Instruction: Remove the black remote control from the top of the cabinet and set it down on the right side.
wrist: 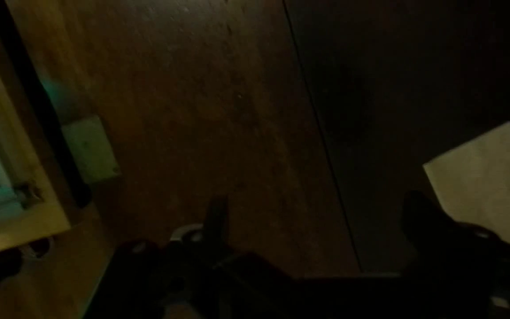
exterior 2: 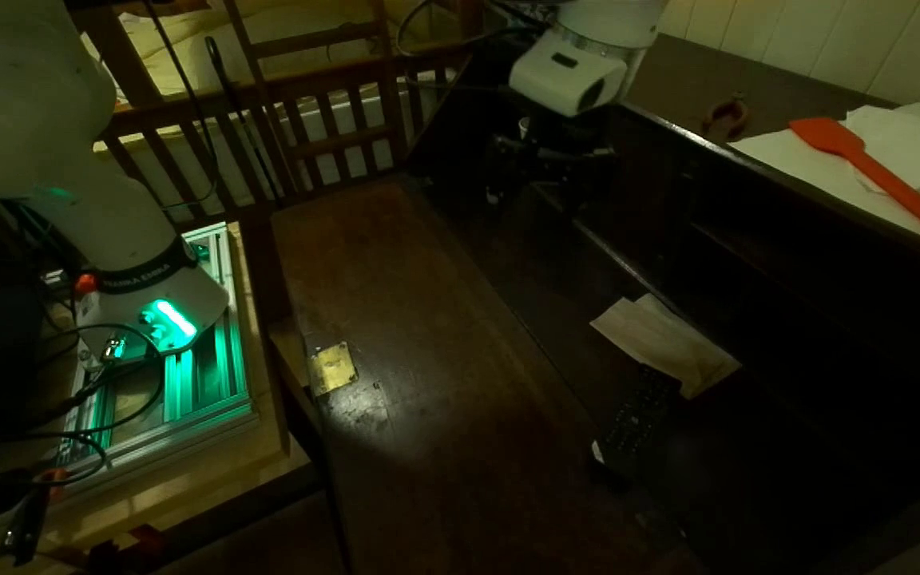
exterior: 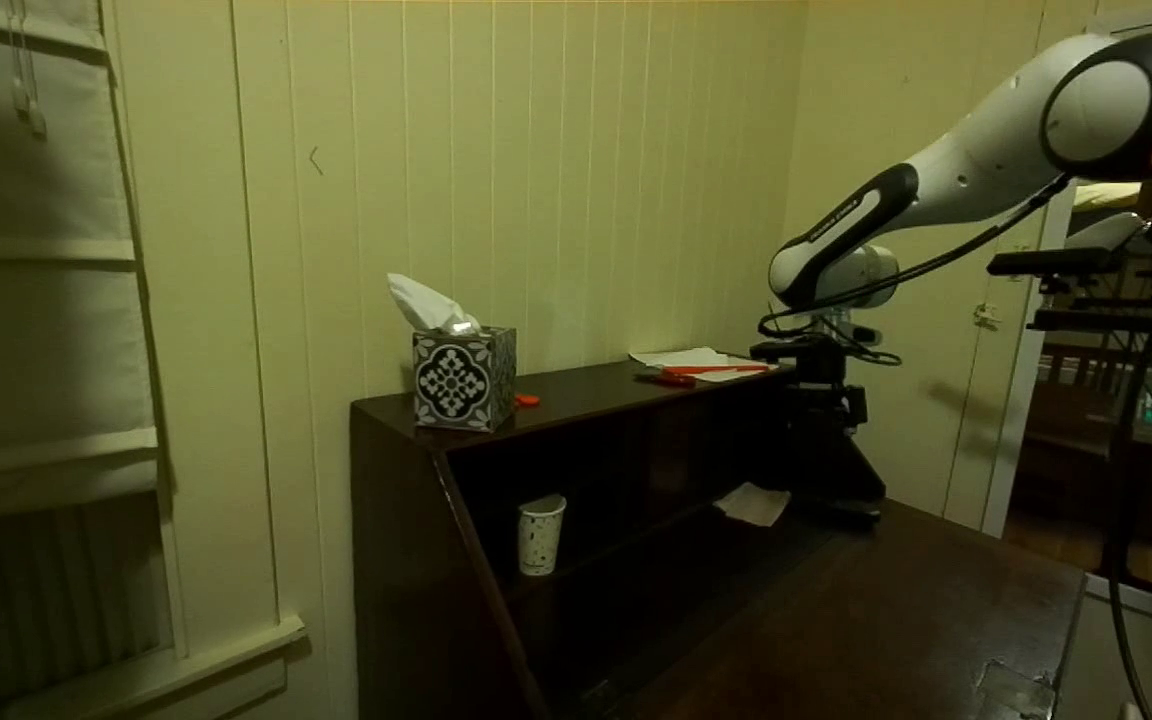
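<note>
The cabinet point(exterior: 398, 560) is dark brown wood with a flat narrow top, sloping sides and a lowered front board; it also shows in an exterior view point(exterior 2: 444, 351). The black remote control point(exterior 2: 637, 411) lies on the dark inner surface beside a sheet of paper, below the cabinet's top. I cannot make it out in the wrist view or in the exterior view that shows the tissue box. My gripper point(exterior 2: 536, 188) is over the inner part of the cabinet, apart from the remote. In the wrist view my gripper point(wrist: 316, 199) has its fingers wide apart with nothing between them.
A patterned tissue box point(exterior: 461, 380), a red spatula point(exterior 2: 891, 180) on white paper and a reddish ring-shaped item point(exterior 2: 725, 118) are on the cabinet's top. A speckled cup point(exterior: 540, 535) stands on an inner shelf. A folded paper point(exterior 2: 668, 343) lies beside the remote.
</note>
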